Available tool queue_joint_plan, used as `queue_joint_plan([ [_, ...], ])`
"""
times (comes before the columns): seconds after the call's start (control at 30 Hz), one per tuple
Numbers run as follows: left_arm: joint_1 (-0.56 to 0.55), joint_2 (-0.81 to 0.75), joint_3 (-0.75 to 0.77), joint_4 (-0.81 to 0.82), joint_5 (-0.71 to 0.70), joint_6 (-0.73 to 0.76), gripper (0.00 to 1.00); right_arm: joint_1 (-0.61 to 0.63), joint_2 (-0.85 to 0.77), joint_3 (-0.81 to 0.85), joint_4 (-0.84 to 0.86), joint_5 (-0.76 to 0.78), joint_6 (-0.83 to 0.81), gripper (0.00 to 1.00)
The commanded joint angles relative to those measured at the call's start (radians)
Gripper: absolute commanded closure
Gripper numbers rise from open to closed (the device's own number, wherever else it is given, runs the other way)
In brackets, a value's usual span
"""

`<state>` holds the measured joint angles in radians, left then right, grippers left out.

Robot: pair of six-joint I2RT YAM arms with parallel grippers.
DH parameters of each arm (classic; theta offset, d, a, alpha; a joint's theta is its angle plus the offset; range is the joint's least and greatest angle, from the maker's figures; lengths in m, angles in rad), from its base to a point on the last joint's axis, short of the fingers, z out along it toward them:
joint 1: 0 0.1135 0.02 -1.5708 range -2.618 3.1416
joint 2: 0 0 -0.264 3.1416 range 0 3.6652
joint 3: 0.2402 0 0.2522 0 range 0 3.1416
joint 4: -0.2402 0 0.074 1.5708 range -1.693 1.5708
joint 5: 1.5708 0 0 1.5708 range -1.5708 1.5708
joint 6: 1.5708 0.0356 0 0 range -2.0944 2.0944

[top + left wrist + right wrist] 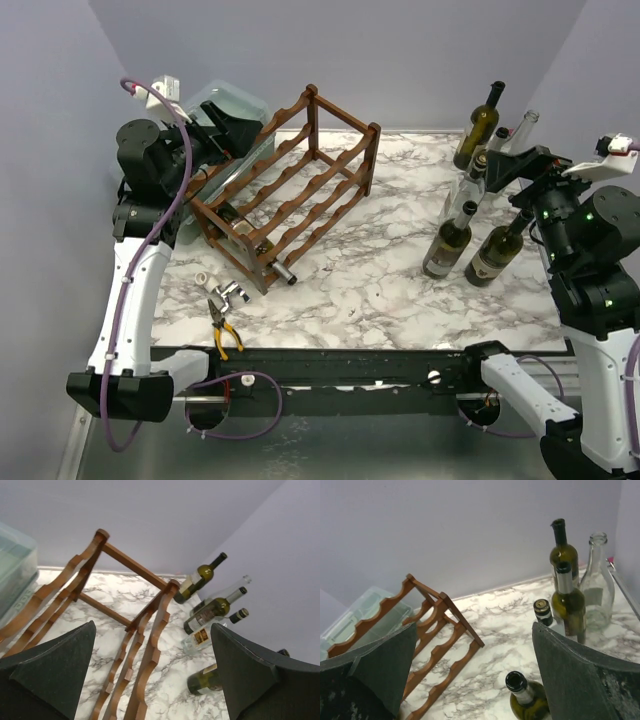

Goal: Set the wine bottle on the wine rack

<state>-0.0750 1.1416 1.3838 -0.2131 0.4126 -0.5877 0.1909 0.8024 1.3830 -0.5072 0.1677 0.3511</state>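
The wine rack (290,185) is a reddish-brown wooden frame with scalloped rails, standing left of centre on the marble table. One dark wine bottle (262,250) lies in its lowest tier with the neck sticking out at the front. Several more wine bottles (450,240) stand at the right. My left gripper (228,128) is open and empty, above the rack's far left corner. In the left wrist view (152,627) the rack's rails (145,655) lie below it. My right gripper (492,165) is open and empty above the standing bottles. In the right wrist view (474,626) an uncapped green bottle (522,692) stands beneath it.
A translucent lidded plastic box (225,105) sits behind the rack at the left. Yellow-handled pliers (225,335), a small metal tool (228,293) and a white ring (203,279) lie near the front left. A tall green bottle (478,128) and a clear bottle (520,130) stand at the back right.
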Motion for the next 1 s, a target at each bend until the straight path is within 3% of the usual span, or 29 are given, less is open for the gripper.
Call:
queue_joint_plan([
  [0.0, -0.04, 0.034, 0.051, 0.047, 0.094, -0.017, 0.01, 0.005, 0.032, 0.047, -0.163, 0.074, -0.025, 0.0],
  [0.1, -0.088, 0.058, 0.064, 0.047, 0.097, 0.005, 0.01, 0.005, 0.064, 0.066, -0.248, 0.074, -0.053, 0.0],
  [0.3, -0.2, 0.092, 0.06, 0.045, 0.149, 0.08, 0.01, 0.012, 0.041, -0.03, -0.241, -0.181, -0.085, 0.0],
  [0.4, -0.218, 0.091, 0.057, 0.031, 0.179, 0.103, 0.01, 0.012, 0.055, -0.026, -0.291, -0.069, -0.082, 0.0],
  [0.57, -0.224, 0.069, 0.039, 0.02, 0.195, 0.13, 0.01, 0.012, 0.049, -0.07, -0.286, -0.115, -0.055, 0.0],
  [0.87, -0.225, 0.056, -0.002, 0.02, 0.193, 0.14, 0.01, 0.013, 0.126, -0.089, -0.345, 0.013, -0.028, 0.0],
  [0.97, -0.224, 0.054, -0.007, 0.02, 0.196, 0.138, 0.01, 0.013, 0.143, -0.105, -0.336, 0.03, -0.016, 0.06],
])
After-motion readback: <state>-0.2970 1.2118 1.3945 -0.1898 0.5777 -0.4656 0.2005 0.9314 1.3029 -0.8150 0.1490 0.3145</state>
